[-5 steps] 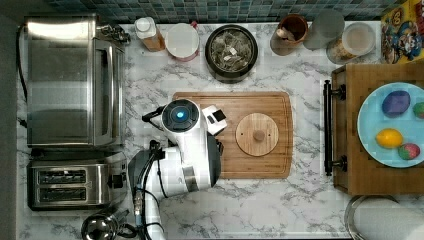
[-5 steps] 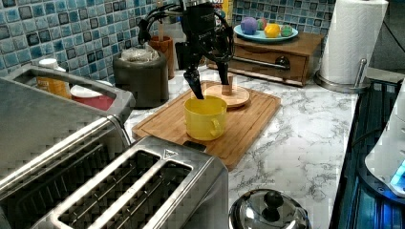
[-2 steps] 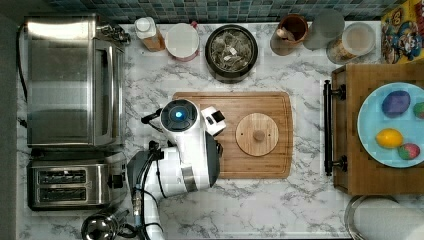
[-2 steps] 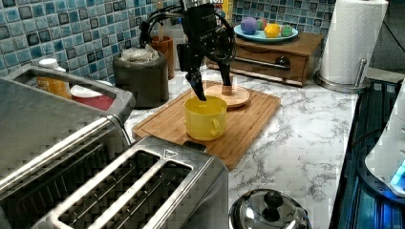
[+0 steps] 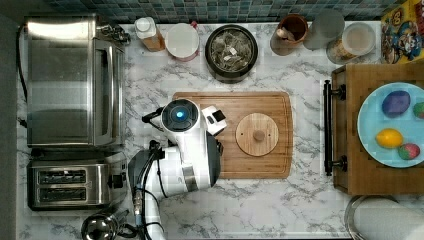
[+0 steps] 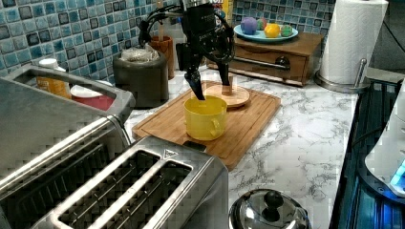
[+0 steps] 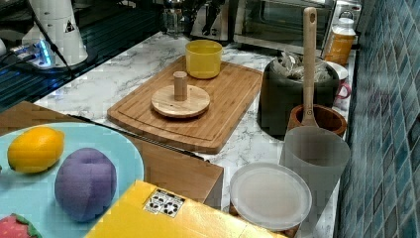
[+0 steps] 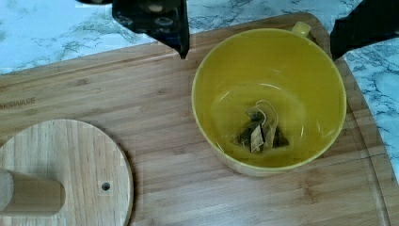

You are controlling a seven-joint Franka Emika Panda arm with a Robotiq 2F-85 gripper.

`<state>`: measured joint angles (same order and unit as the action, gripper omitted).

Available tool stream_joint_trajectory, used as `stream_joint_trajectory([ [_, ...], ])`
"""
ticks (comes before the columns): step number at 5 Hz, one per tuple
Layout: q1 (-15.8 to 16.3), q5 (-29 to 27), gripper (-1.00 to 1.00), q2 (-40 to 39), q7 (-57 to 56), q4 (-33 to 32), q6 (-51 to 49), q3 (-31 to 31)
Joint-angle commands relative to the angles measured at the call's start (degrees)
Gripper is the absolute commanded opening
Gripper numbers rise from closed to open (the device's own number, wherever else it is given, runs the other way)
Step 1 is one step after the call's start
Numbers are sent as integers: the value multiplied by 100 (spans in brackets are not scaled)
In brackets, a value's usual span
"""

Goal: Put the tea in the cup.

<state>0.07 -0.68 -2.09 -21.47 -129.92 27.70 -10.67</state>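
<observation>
The yellow cup (image 6: 205,118) stands on the wooden cutting board (image 6: 248,119), near the end by the toaster. One tea bag (image 8: 259,130) lies at the bottom of the cup (image 8: 221,70), string and tag with it. My gripper (image 6: 211,88) hangs open just above the cup's rim, and in the wrist view the gripper (image 8: 259,54) has one dark finger (image 8: 160,21) on each side of the cup, holding nothing. More tea bags (image 5: 231,44) fill the dark round jar (image 7: 297,91) behind the board. In the top view my arm (image 5: 187,150) covers the cup.
The round wooden lid (image 5: 257,134) with a knob lies on the board beside the cup. A toaster (image 5: 70,185) and a toaster oven (image 5: 70,80) stand at the top view's left. A wooden box with a blue plate (image 5: 375,115) of toy fruit sits at the top view's right.
</observation>
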Motion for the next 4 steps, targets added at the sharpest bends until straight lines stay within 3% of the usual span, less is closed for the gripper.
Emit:
stream_joint_trajectory([
  [1, -1, -58, 100, 174, -276, 399, -8, -20],
  [4, 19, -58, 100, 174, -276, 397, -7, 0],
])
